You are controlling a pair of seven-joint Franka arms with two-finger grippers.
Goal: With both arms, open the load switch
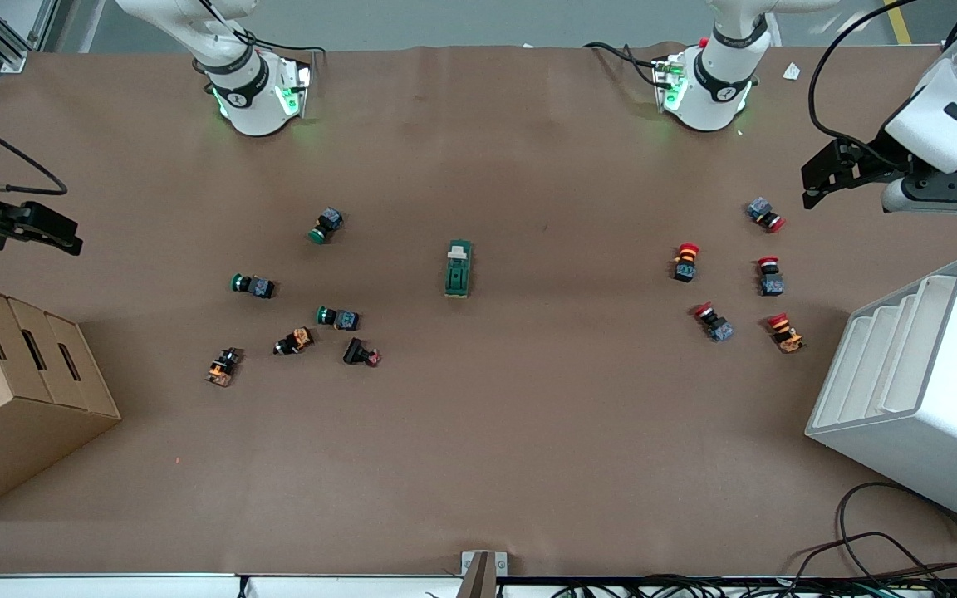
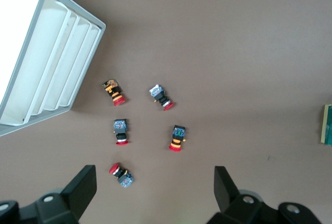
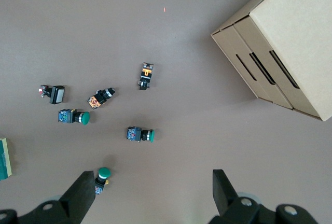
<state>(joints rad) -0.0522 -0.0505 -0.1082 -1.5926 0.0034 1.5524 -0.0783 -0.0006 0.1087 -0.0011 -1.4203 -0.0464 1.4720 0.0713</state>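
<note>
The load switch (image 1: 458,268), a dark green oblong block with a white tab at the end toward the robots' bases, lies flat in the middle of the table. Only its edge shows in the left wrist view (image 2: 327,124) and in the right wrist view (image 3: 4,157). My left gripper (image 1: 815,187) hangs open and empty in the air at the left arm's end of the table, over a red push button (image 2: 121,175). My right gripper (image 1: 71,239) hangs open and empty at the right arm's end, with a green push button (image 3: 102,178) beside one finger below it.
Several red-capped push buttons (image 1: 686,262) lie toward the left arm's end, and several green and dark ones (image 1: 337,316) toward the right arm's end. A cardboard box (image 1: 5,390) and a white slotted rack (image 1: 919,390) stand at the two ends. Cables (image 1: 877,556) trail at the near edge.
</note>
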